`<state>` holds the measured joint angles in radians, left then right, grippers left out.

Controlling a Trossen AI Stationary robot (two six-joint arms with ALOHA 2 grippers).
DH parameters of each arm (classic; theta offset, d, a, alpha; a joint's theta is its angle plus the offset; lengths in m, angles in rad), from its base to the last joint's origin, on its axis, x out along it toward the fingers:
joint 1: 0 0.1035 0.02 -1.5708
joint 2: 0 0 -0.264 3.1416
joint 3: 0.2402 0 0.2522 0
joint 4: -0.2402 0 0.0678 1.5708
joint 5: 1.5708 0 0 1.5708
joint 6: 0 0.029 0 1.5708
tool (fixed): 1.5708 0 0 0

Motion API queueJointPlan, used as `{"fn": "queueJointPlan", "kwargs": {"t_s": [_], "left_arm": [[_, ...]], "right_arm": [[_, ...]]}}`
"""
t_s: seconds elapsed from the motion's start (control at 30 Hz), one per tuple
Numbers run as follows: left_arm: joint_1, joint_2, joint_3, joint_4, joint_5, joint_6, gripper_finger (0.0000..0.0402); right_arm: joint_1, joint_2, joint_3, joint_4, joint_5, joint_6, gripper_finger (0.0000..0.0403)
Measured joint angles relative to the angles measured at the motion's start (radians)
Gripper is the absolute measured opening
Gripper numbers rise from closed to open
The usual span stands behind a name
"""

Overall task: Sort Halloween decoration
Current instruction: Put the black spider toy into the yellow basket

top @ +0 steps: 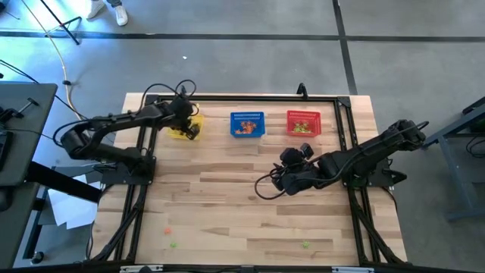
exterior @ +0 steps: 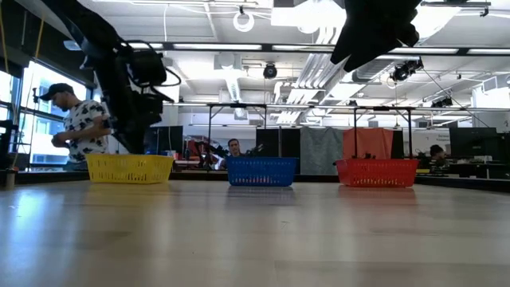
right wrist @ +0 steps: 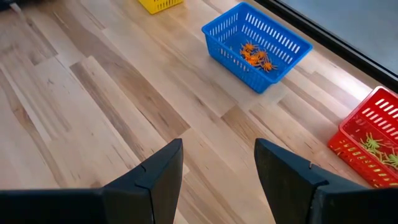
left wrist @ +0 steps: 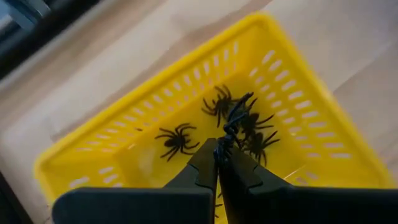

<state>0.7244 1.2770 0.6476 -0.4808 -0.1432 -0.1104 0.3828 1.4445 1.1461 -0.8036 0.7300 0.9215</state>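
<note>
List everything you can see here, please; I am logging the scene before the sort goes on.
Yellow basket: one, far left of the table's back row.
Blue basket: one, middle of the row.
Red basket: one, right of the row.
Black spiders: several, in the yellow basket; one hangs from the left gripper's tips.
Orange trinkets: a small heap, in the blue basket.
Light green trinkets: several, in the red basket.
Loose trinkets: two green, one orange, near the table's front edge.
Table: one, light wood.
People: three, in the room behind.
Left gripper: shut on a black spider, over the yellow basket.
Right gripper: open, over bare table.
</note>
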Motion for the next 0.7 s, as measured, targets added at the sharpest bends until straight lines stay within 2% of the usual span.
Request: {"fn": "queueJointPlan", "kwargs": {"t_s": [0.2,0.43,0.7], "left_arm": [[0.009,0.065,0.000,0.002,0.004,-0.001,0.0000],[0.009,0.075,0.000,0.008,0.003,-0.028,0.0002],[0.009,0.075,0.000,0.008,0.003,-0.035,0.0048]], "right_arm": [[0.000,0.000,0.000,0.000,0.000,-0.003,0.0195],[0.000,0.000,0.000,0.000,0.000,-0.002,0.0195],[0.000,0.000,0.000,0.000,-0.001,-0.005,0.0195]]}}
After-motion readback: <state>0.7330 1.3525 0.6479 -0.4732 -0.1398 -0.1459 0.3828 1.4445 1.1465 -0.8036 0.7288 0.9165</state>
